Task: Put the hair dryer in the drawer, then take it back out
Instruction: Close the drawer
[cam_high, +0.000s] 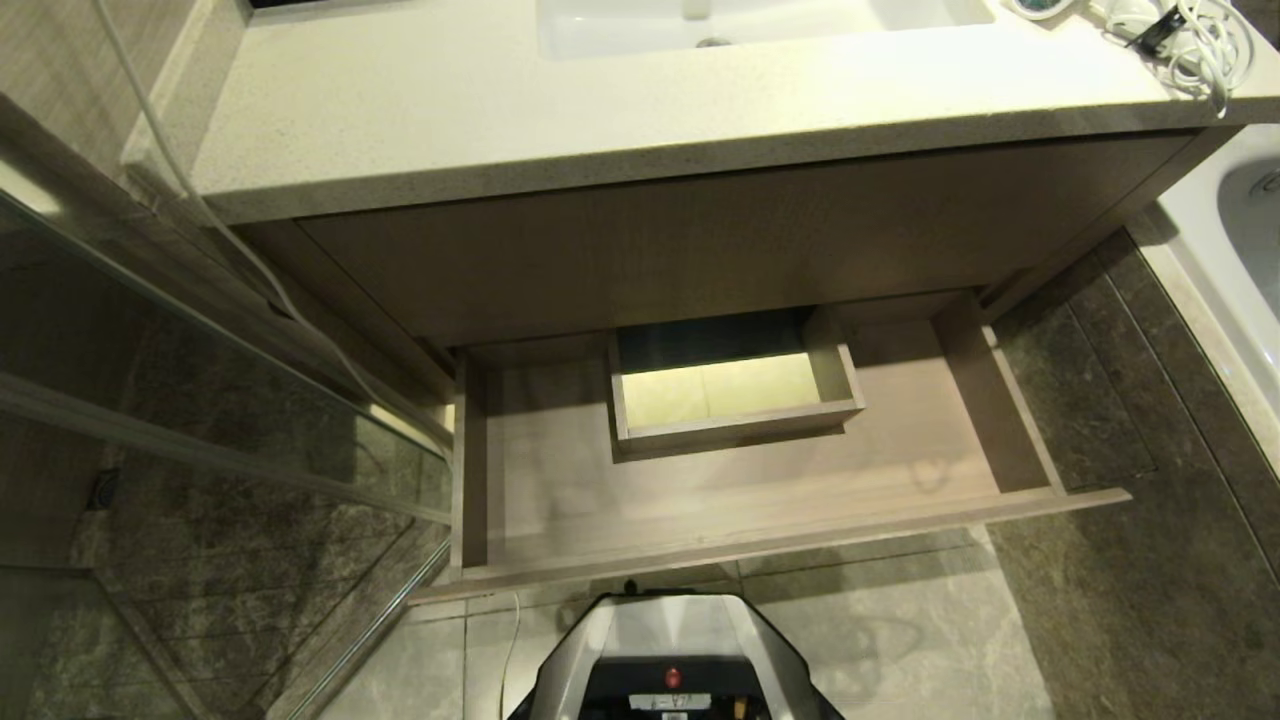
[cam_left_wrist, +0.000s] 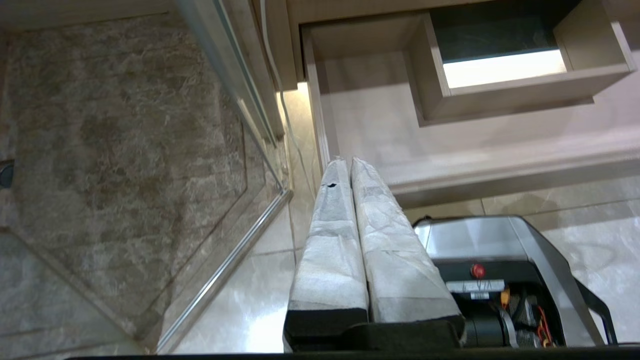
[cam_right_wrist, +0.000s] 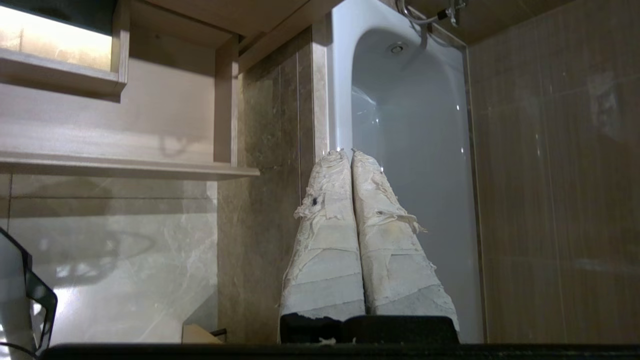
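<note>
**Operator:** Currently, what is the state of each hand?

**Technician:** Right hand (cam_right_wrist: 350, 152): fingers pressed together, nothing between them, held up above the floor and the bathtub's edge. Left hand (cam_left_wrist: 347, 160): fingers likewise together and empty, just in front of the drawer (cam_left_wrist: 500, 165) at its left corner.

**Operator:** Where is the hair dryer?

**Technician:** On the tabletop (cam_high: 500, 110), far right corner. Only the hair dryer (cam_high: 1040, 6) grille edge and its cord (cam_high: 1200, 45) show at the frame border. The drawer (cam_high: 720, 510) stands pulled out, with nothing on its base around the rectangular cutout (cam_high: 730, 385).

**Operator:** Task progress?

**Technician:** The pictures alone cannot settle it. Either no step has begun, or both steps are done and the dryer is back on the tabletop.

**Operator:** View differences?

**Technician:** Only the head view shows the dryer and sink (cam_high: 720, 25). Neither hand appears there; each wrist view supplies its own hand. The left wrist view adds the glass shower screen (cam_left_wrist: 235, 100); the right wrist view adds the bathtub interior.
</note>
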